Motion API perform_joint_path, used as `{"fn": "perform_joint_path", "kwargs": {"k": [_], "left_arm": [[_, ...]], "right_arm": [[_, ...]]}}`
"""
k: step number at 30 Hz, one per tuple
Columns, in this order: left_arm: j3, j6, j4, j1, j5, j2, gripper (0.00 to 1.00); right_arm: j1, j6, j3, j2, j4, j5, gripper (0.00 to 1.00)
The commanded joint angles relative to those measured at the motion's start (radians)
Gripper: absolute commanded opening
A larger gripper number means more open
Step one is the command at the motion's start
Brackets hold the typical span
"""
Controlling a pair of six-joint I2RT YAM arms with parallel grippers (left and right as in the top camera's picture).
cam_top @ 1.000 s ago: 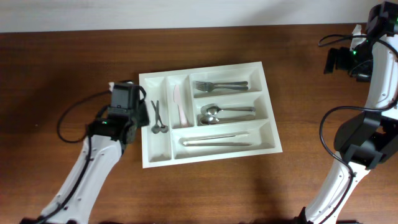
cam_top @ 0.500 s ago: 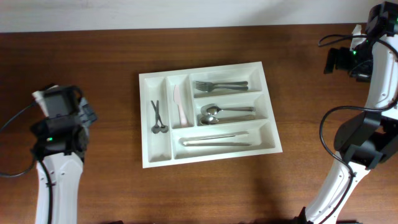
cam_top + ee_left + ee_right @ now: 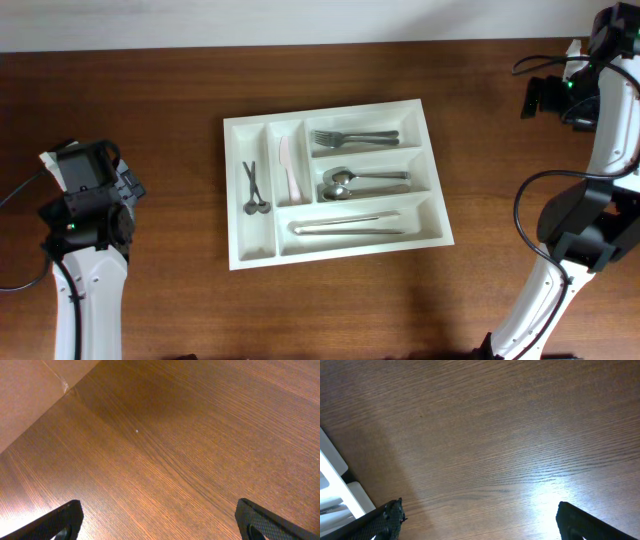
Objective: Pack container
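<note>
1. Five compartments in the white cutlery tray (image 3: 253,238), which sits mid-table (image 3: 150,100), slightly skewed.
2. Left narrow slot: two small dark spoons (image 3: 255,190), bowls toward the near edge.
3. Second narrow slot: one pale knife (image 3: 289,170).
4. Top long slot: forks (image 3: 353,138). Middle: silver spoons (image 3: 350,182). Bottom: long silver pieces (image 3: 345,226), type unclear.
5. Left gripper (image 3: 162,520): jaws spread wide, nothing between them, bare wood below. Left arm (image 3: 85,195) is well left of the tray.
6. Right gripper (image 3: 481,520): jaws also spread wide, holding nothing, over bare wood. Right arm (image 3: 600,60) is at the far right edge.
</note>
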Motion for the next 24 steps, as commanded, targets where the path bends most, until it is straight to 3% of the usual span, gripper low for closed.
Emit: {"fn": "perform_joint_path", "kwargs": {"k": [1,15,18,24], "left_arm": [[0.016,0.008,-0.002,0.005,-0.014,-0.015,0.99],[0.016,0.008,-0.022,0.004,-0.014,-0.016,0.99],[0.016,0.004,-0.015,0.003,0.064,-0.035,0.99],[-0.004,-0.14,0.025,-0.021,0.165,-0.145,0.99]], "right_arm": [[0.005,0.009,0.001,-0.002,-0.003,-0.006,0.99],[0.005,0.009,0.001,-0.002,-0.003,-0.006,0.99],[0.005,0.009,0.001,-0.002,-0.003,-0.006,0.99],[0.005,0.009,0.001,-0.002,-0.003,-0.006,0.99]]}}
